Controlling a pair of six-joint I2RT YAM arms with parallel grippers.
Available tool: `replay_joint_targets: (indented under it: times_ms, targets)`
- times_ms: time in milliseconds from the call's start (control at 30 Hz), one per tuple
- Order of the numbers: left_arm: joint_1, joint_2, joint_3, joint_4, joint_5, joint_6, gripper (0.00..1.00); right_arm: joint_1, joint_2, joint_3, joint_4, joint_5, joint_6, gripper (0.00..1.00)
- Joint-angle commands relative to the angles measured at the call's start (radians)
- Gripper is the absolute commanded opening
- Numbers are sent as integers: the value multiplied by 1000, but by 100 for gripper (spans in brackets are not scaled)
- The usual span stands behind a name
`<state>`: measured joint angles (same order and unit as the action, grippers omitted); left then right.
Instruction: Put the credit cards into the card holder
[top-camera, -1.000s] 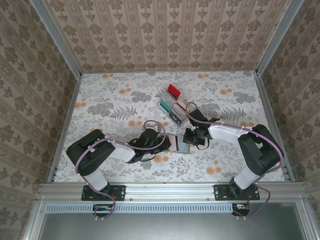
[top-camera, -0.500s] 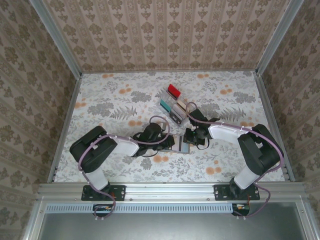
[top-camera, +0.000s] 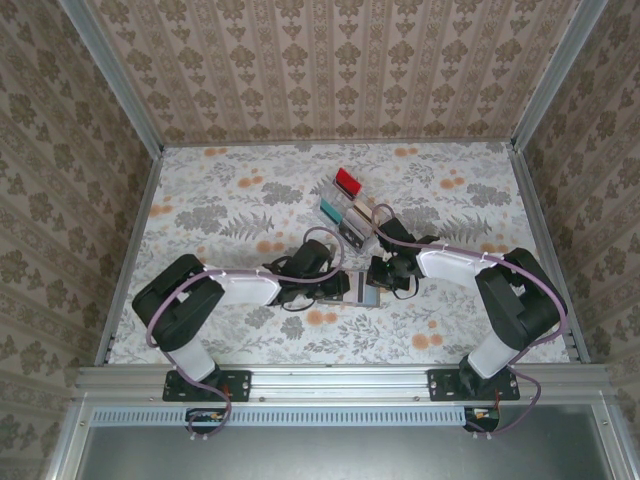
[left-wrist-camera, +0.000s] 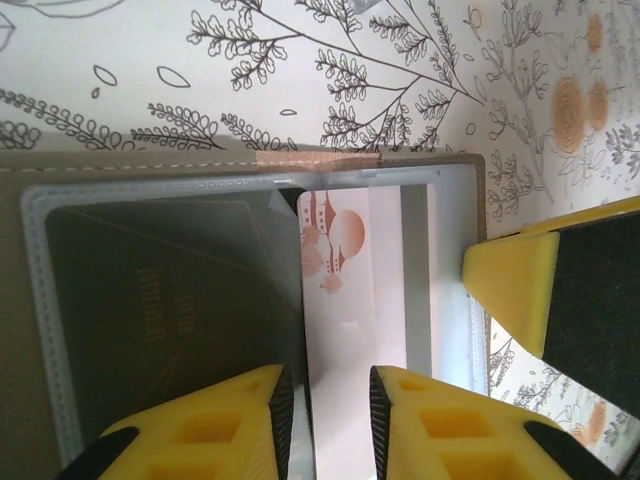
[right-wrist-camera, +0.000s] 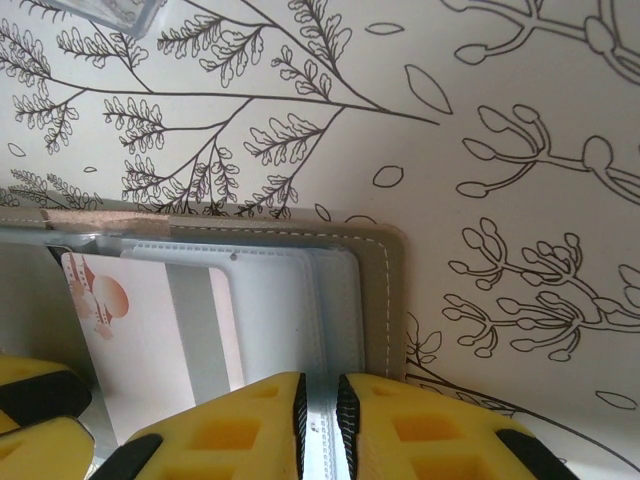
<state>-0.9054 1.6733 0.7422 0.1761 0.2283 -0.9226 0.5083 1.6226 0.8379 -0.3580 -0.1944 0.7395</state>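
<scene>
- credit card of white plastic with a peach print (left-wrist-camera: 345, 290) lies partly inside the grey folding card holder (left-wrist-camera: 150, 320), its near end running in between the left hand's fingers.
- left hand (left-wrist-camera: 332, 395) stands only narrowly parted, one yellow pad on each side of that card's long edge.
- right hand (right-wrist-camera: 320, 400) is nearly closed, pinching the card holder's pocket rim on the side opposite the left hand.
- card holder lies open and flat on the floral bench (top-camera: 230, 200), between the two hands.
- clear slotted plastic rack (top-camera: 345, 212) stands just beyond the right hand, holding a red card (top-camera: 348, 181) and a teal card (top-camera: 329, 208).
</scene>
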Motion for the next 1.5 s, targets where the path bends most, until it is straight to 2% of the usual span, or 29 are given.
replay_joint_targets:
  times_ms: [0,267,733,1000,1300,1467]
  targets:
    - [-18,22,43,-90,-12,45,23,-4,47,-20,-25,24,8,21]
    - [-32,69,72,-71,11,27,19,-4,49,-21,-19,17,11,22]
    - [-34,126,130,-42,57,24,19,-4,46,-33,12,-9,32,22]
    - [-34,120,108,21,80,13,21,-4,49,-25,30,-34,9,21]
    - [-36,-13,25,-12,-44,-24,26,-4,33,-25,87,-111,-88,22]
    - [-32,-114,-26,-46,-126,-34,33,-5,-69,2,16,-56,-138,25]
